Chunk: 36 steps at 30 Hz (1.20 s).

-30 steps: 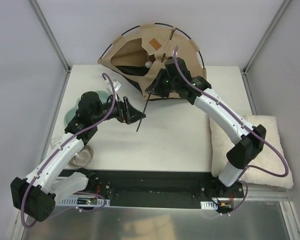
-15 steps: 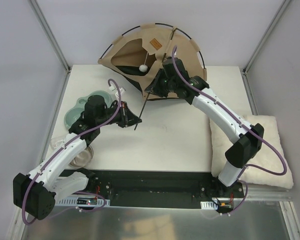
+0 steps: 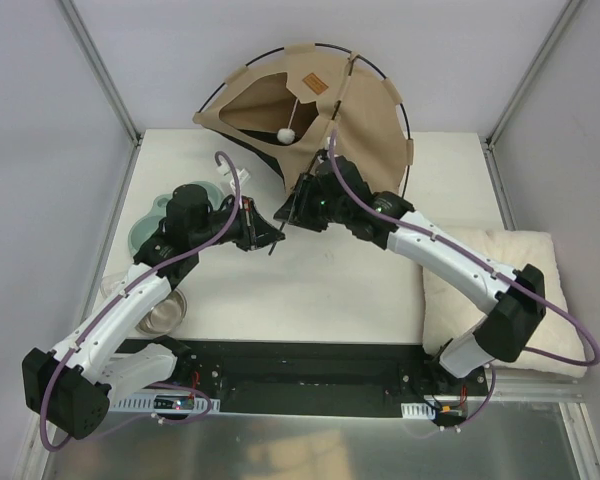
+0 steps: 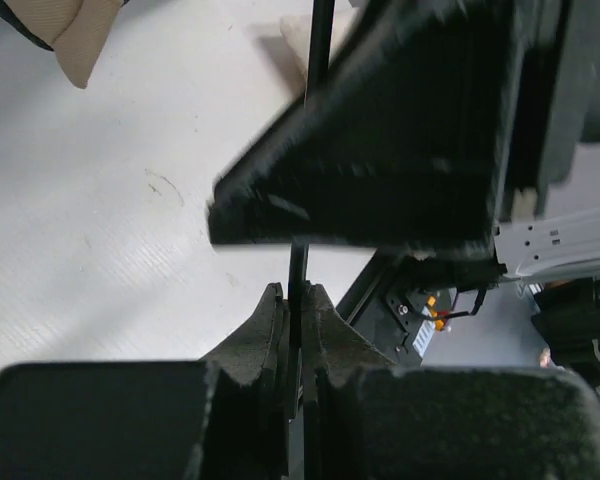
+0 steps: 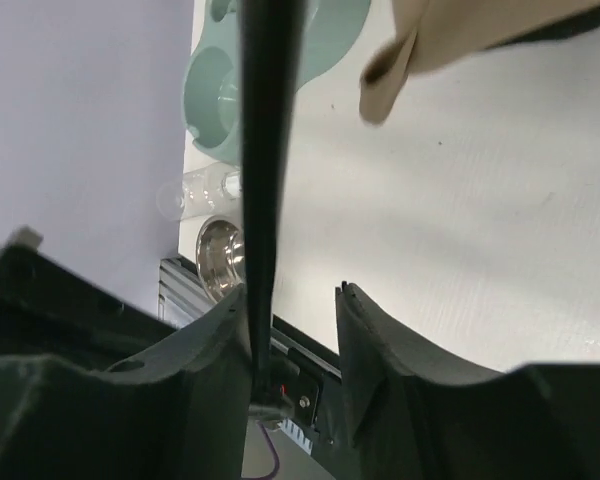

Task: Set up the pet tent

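With the pet tent at the far edge of the counter, the left end effector pinches its thin black pole over mid-counter, while the right end effector stands part-open, the pole against one finger.

White table w/ tent, green dish, steel bowl, cushion.

left pincer at pole | right pincer beside | pet tent behind
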Motion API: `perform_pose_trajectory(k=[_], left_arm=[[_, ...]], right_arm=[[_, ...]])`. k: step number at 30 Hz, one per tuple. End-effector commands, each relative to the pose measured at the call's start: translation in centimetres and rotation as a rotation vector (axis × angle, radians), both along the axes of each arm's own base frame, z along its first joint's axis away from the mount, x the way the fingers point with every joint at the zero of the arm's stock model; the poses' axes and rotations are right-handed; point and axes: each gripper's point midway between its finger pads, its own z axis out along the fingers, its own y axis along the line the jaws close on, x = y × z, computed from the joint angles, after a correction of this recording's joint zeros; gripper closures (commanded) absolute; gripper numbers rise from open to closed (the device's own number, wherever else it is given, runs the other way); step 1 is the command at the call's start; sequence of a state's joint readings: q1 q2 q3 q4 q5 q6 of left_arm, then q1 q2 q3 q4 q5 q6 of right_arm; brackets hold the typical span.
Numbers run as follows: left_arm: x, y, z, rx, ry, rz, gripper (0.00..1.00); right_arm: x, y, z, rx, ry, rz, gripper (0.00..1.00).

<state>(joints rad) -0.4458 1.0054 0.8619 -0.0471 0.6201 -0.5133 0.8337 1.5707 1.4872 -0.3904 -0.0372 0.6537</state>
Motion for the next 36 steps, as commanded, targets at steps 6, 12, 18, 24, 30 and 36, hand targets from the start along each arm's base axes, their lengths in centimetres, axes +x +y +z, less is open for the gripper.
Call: perform_pose_trajectory(k=[6, 12, 18, 24, 30, 36], left_arm=[[2.0, 0.6, 3.7, -0.029, -0.129, 0.084, 1.0], [1.3, 1.0, 3.1, 0.006, -0.126, 0.072, 0.93], [1.6, 4.4, 3.5, 0.104, -0.209, 0.216, 0.26], [4.4, 8.3, 4.6, 0.164, -0.312, 0.444, 0.01], [8.3, 6.9, 3.9, 0.147, -0.288, 0.419, 0.03], [10.7, 3.0, 4.2, 0.062, -0.386, 0.25, 0.06]], right_arm=[[-1.4, 0.8, 2.8, 0.035, -0.169, -0.045, 0.8], [-0.4, 0.4, 4.0, 0.038, -0.221, -0.103, 1.0], [-0.6, -0.3, 5.9, 0.049, -0.248, -0.115, 1.0], [-2.0, -0.4, 7.6, 0.097, -0.195, -0.088, 1.0], [-2.5, 0.2, 9.8, 0.164, -0.149, -0.088, 1.0], [-2.5, 0.5, 11.1, 0.212, -0.119, -0.1, 1.0]])
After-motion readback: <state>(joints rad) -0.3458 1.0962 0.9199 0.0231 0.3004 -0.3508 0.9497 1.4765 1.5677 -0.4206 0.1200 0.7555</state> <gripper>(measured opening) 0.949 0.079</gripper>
